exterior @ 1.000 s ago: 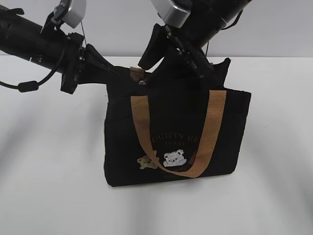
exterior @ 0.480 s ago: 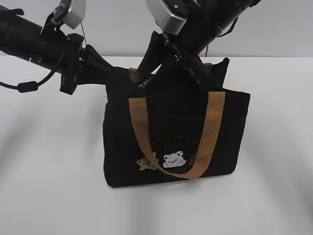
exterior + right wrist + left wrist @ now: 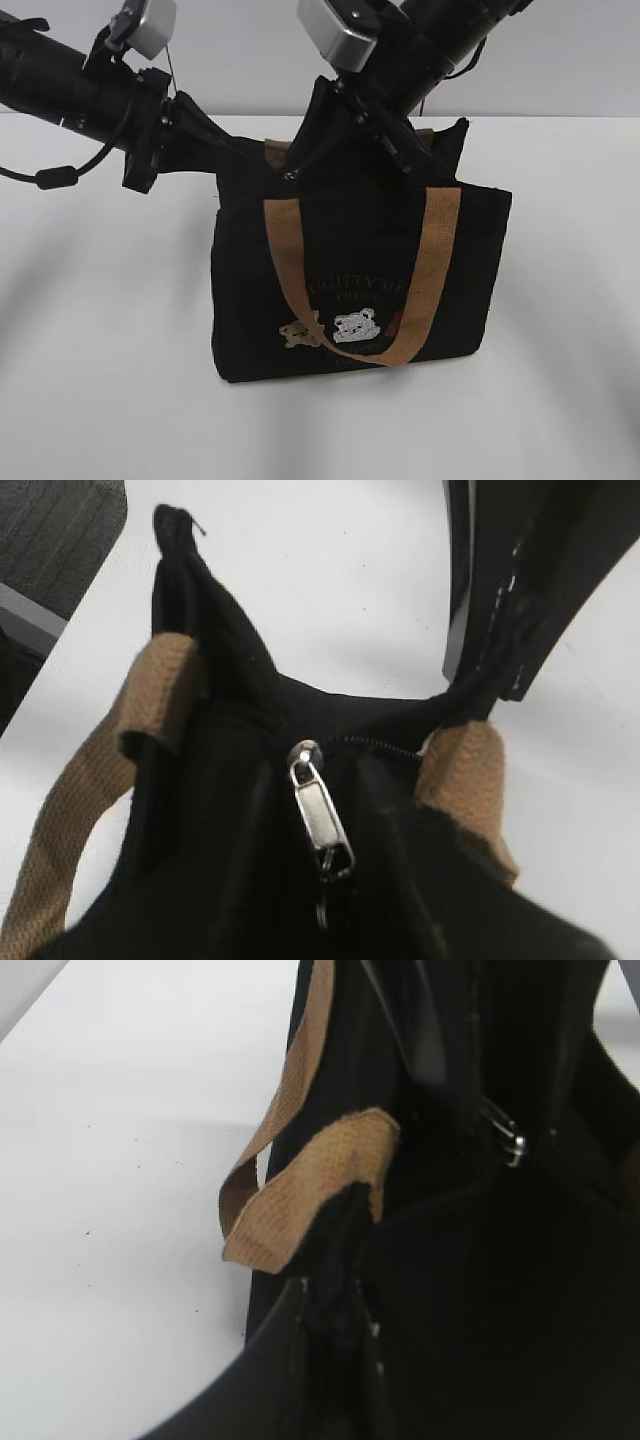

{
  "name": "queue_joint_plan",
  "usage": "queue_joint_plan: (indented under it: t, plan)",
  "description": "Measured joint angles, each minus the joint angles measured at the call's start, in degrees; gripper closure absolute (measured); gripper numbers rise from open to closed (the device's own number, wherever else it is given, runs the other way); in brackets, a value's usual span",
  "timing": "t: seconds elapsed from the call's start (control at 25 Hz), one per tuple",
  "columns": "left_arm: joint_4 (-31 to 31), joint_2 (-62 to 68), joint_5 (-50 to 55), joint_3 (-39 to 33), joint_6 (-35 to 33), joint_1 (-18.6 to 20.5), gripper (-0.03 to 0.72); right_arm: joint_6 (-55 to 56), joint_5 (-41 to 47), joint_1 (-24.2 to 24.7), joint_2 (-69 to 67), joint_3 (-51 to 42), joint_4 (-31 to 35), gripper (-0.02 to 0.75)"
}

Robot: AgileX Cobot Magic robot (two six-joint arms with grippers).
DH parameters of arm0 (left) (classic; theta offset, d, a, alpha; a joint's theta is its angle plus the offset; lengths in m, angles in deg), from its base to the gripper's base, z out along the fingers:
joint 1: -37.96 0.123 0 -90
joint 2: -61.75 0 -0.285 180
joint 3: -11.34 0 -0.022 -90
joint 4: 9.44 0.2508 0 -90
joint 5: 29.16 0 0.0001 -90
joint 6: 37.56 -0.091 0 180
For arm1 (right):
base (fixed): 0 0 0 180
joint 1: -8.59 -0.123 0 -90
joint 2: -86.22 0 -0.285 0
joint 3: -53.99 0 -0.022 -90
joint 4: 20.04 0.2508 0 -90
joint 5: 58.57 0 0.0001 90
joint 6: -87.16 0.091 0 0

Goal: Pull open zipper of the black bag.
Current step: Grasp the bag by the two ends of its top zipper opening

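Boxy black fabric bag (image 3: 360, 285) w/ 2 woven tan handles (image 3: 425, 270), L gripper (image 3: 215, 135) clenching top corner, R gripper (image 3: 330, 920) fingers straddling metal pull tab (image 3: 320, 820), grip unclear

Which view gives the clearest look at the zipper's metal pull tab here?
The right wrist view: the pull tab lies sharp and centred on the black bag. The left wrist view shows only a small metal glint. In the exterior view it is barely a speck under the right gripper.
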Motion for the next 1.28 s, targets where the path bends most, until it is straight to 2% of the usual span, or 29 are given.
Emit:
queue_joint_plan:
  t: [0.2, 0.4, 0.88, 1.28]
  plan:
    - [0.0, 0.0, 0.0, 0.0, 0.0, 0.0, 0.64, 0.93, 0.04, 0.0, 0.0, 0.0, -0.05, 0.549]
    - [0.0, 0.0, -0.05, 0.0, 0.0, 0.0, 0.64, 1.43, 0.18, 0.0, 0.0, 0.0, -0.36, 0.69]
    - [-0.7, 0.0, 0.35, 0.0, 0.0, 0.0, 0.64, 5.5, -0.2, 0.21, 1.81, 0.0, -2.14, 0.69]
    - [-0.45, 0.0, 0.29, 0.0, 0.0, -0.06, 0.641, 11.82, -0.06, 2.7, 2.98, 0.0, -3.44, 0.69]
